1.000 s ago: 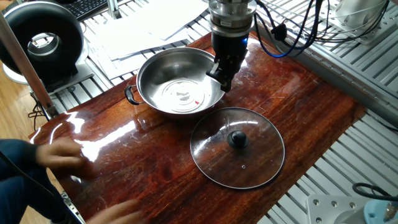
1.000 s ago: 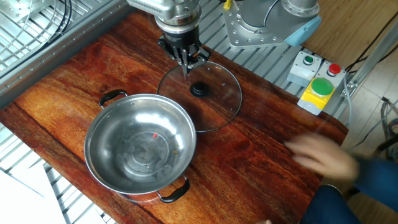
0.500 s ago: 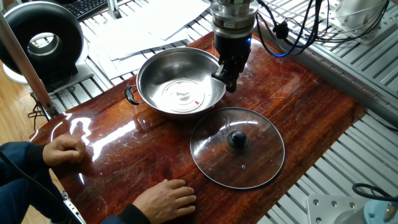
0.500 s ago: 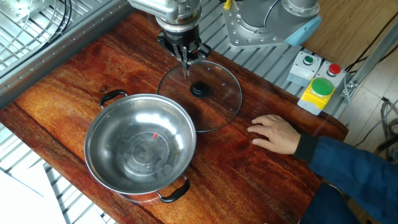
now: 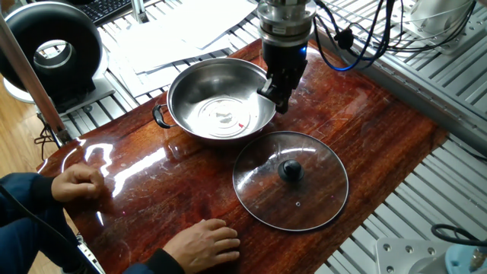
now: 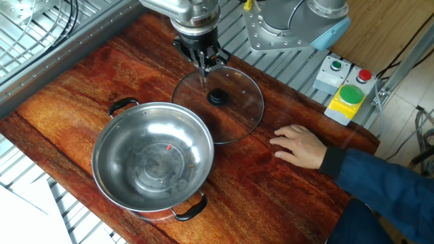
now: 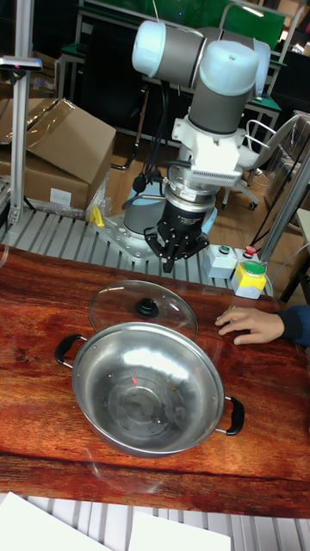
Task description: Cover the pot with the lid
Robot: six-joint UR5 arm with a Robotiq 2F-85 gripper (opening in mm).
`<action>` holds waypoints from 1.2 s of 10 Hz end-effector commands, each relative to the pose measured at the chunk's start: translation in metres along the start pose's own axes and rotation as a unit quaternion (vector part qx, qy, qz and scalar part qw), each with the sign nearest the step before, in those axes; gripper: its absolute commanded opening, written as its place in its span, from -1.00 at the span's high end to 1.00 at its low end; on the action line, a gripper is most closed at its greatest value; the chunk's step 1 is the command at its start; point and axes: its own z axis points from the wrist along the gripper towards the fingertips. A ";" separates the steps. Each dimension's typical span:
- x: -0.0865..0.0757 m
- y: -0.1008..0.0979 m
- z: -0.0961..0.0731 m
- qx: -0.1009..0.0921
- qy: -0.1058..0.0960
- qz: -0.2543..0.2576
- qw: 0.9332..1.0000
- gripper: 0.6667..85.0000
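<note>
The shiny steel pot [image 5: 221, 103] [image 6: 152, 159] [image 7: 146, 398] with black loop handles stands open and empty on the wooden table. The glass lid [image 5: 304, 198] [image 6: 234, 108] [image 7: 142, 301] with its black knob lies flat on the table beside the pot. My gripper [image 5: 280, 103] [image 6: 205, 66] [image 7: 170, 263] hangs in the air, pointing down. It is near the pot's rim in one fixed view and over the lid's far edge in the other. Its fingers look pressed together with nothing between them, clear of the knob.
A person's hands rest on the table [image 5: 380, 129]: one hand [image 6: 298, 146] [image 7: 250, 323] close to the lid, another hand [image 5: 76, 183] at the table's edge. A button box [image 6: 346, 88] [image 7: 245, 277] sits by the arm's base. Papers [image 5: 175, 38] lie behind the pot.
The person's hands, blurred a second ago, have settled on the table. My gripper shifted slightly towards the lid, then held still.
</note>
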 end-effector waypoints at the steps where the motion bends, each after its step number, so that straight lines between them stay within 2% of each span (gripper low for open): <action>1: 0.004 0.014 0.011 -0.021 0.010 0.025 0.999 0.95; 2: 0.004 0.022 0.020 -0.032 0.008 0.027 0.999 0.86; 3: 0.005 0.024 0.026 -0.035 0.006 0.018 0.999 0.54; 4: 0.010 0.023 0.028 -0.036 0.014 0.000 0.999 0.31; 5: 0.018 0.015 0.032 -0.029 0.026 -0.025 0.999 0.06; 6: 0.021 0.007 0.038 -0.018 0.029 -0.036 0.999 -0.04; 8: 0.022 -0.004 0.051 0.000 0.023 -0.043 0.999 -0.04; 12: 0.031 -0.031 0.065 0.013 0.020 -0.087 0.996 -0.04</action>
